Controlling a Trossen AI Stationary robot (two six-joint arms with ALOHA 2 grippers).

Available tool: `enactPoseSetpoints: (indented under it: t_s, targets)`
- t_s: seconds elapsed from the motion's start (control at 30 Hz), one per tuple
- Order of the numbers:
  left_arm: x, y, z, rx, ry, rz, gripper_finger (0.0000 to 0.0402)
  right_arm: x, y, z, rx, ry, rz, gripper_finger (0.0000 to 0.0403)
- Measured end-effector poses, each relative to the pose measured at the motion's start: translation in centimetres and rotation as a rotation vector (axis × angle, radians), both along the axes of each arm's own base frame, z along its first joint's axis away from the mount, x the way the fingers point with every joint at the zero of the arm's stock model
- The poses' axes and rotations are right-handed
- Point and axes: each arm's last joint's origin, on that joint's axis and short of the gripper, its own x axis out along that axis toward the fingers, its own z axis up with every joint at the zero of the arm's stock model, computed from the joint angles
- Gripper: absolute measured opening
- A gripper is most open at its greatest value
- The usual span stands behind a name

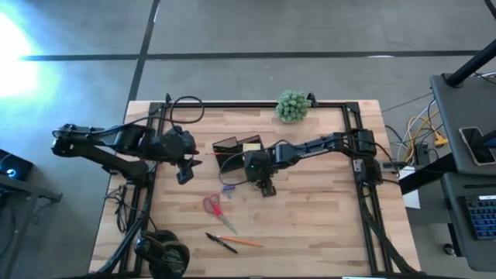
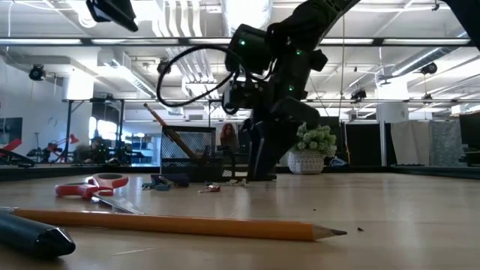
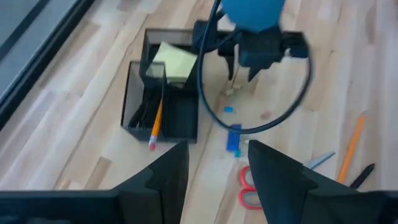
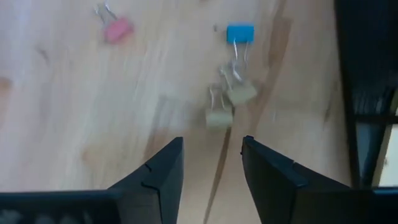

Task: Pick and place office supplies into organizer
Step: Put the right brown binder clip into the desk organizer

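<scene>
The black organizer (image 1: pixel 236 146) stands on the table's far middle, holding a yellow sticky-note pad (image 3: pixel 174 59) and an orange pencil (image 3: pixel 155 121). My right gripper (image 4: pixel 211 155) hangs open, pointing steeply down, just above two beige binder clips (image 4: pixel 219 115) on the wood; a blue clip (image 4: pixel 240 32) and a pink clip (image 4: pixel 117 29) lie beyond them. My left gripper (image 1: pixel 184 172) is open and raised left of the organizer, with nothing between its fingers. Red-handled scissors (image 1: pixel 215 209), a blue item (image 3: pixel 234 140), a pencil (image 2: pixel 172 223) and a black pen (image 1: pixel 219 242) lie nearer the front.
A green ball-shaped plant (image 1: pixel 292 106) stands at the far edge. Black headphones (image 1: pixel 163 252) lie at the near left corner. A black frame rail (image 1: pixel 358 155) runs along the table's sides. Bare wood lies to the right of my right gripper.
</scene>
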Motion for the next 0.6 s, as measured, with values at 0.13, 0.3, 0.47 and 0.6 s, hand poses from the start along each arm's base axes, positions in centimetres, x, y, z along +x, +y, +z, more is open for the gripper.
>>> enactPoseSetpoints:
  t_s: [0.13,0.3,0.47,0.6]
  targets:
    - [0.5,-0.1,-0.8,0.001,0.028,0.002,0.0153,0.0,0.0,-0.3,0.002,0.007,-0.005,0.0146]
    - [0.7,-0.1,-1.3,-0.002,0.025,0.0,0.0153,0.3,0.1,-0.4,0.001,-0.016,-0.002,0.0145]
    - [0.7,-0.1,-1.4,-0.018,0.022,0.016,0.0153,0.8,0.3,-0.9,0.032,-0.022,-0.024,0.0141]
    - [0.7,-0.1,-1.4,-0.019,0.022,0.016,0.0153,1.1,0.5,-1.4,0.038,-0.01,-0.03,0.0134]
